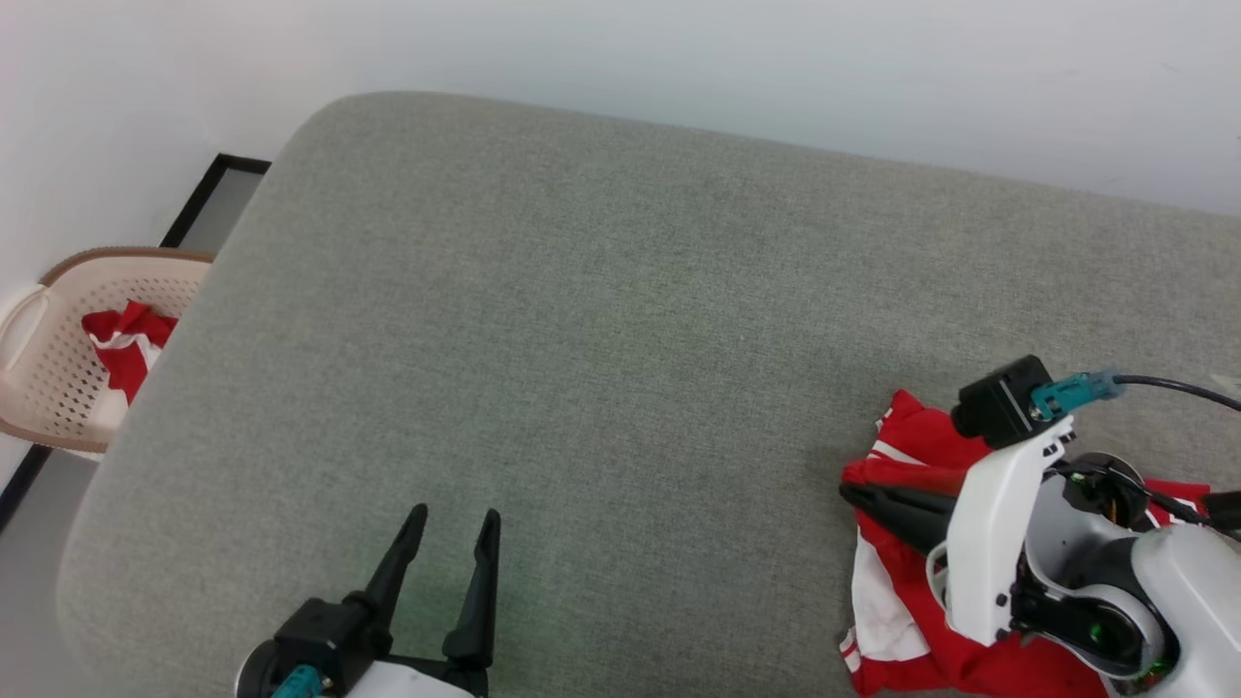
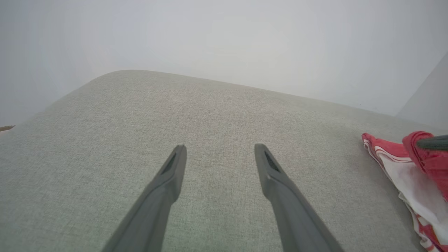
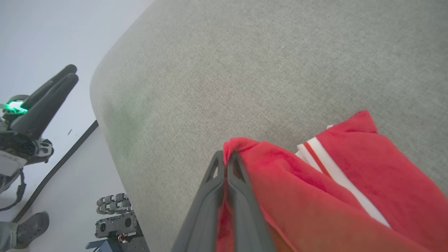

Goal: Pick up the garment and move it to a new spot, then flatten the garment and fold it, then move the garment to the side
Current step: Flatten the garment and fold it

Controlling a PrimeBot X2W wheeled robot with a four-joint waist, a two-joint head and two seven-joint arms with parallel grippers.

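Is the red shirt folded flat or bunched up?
Bunched up: the red-and-white jersey shirt lies crumpled, a fold pinched in the right end effector.

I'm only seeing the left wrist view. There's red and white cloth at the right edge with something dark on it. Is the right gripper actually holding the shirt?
Observer: Yes. In the right wrist view the right gripper is shut on a bunched red fold of the garment.
Operator: What's off the cushion's left end?
Observer: In the head view a pale perforated basket stands beside the grey cushion, with another red-and-white cloth in it.
Operator: Anyone nearby?
Observer: A person's foot in a dark shoe is on the floor in the right wrist view.
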